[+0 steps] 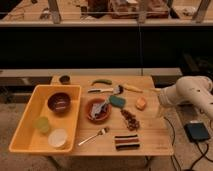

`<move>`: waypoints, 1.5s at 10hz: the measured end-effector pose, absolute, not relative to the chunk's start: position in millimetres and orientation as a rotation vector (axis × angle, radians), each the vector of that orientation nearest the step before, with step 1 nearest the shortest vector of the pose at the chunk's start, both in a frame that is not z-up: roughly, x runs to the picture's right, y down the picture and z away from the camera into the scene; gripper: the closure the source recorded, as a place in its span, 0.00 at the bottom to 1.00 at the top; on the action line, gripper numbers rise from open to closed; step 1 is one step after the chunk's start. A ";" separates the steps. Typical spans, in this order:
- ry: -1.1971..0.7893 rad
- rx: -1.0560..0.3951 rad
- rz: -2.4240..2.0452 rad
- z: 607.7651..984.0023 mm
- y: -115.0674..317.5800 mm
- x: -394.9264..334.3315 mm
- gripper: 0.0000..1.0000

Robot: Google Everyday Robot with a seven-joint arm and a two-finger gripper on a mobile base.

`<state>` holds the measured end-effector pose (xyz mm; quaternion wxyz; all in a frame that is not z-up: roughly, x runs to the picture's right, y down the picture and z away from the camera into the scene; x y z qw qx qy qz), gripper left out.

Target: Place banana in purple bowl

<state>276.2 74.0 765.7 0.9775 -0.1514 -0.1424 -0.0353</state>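
Note:
The banana (133, 88) is a slim yellow piece lying on the wooden table (150, 135) near its far edge, right of a dark-headed brush (118, 89). The purple bowl (59, 102) stands in the far part of a yellow tray (22, 127) on the table's left side. My white arm (192, 92) reaches in from the right. Its gripper (160, 100) hangs at the table's right edge, to the right of the banana and a little nearer, apart from it and holding nothing I can see.
A terracotta dish (98, 111), a teal sponge (117, 101), an orange lump (141, 103), a brown cluster (131, 120), a fork (94, 136), a striped block (126, 142) and a green vegetable (102, 82) lie on the table. A white cup (57, 137) stands in the tray.

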 end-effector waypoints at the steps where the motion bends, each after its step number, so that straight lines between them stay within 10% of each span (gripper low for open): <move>1: -0.287 -0.305 -0.071 765.7 74.0 276.2 0.20; 15: -0.296 -0.295 -0.068 770.8 68.2 278.8 0.20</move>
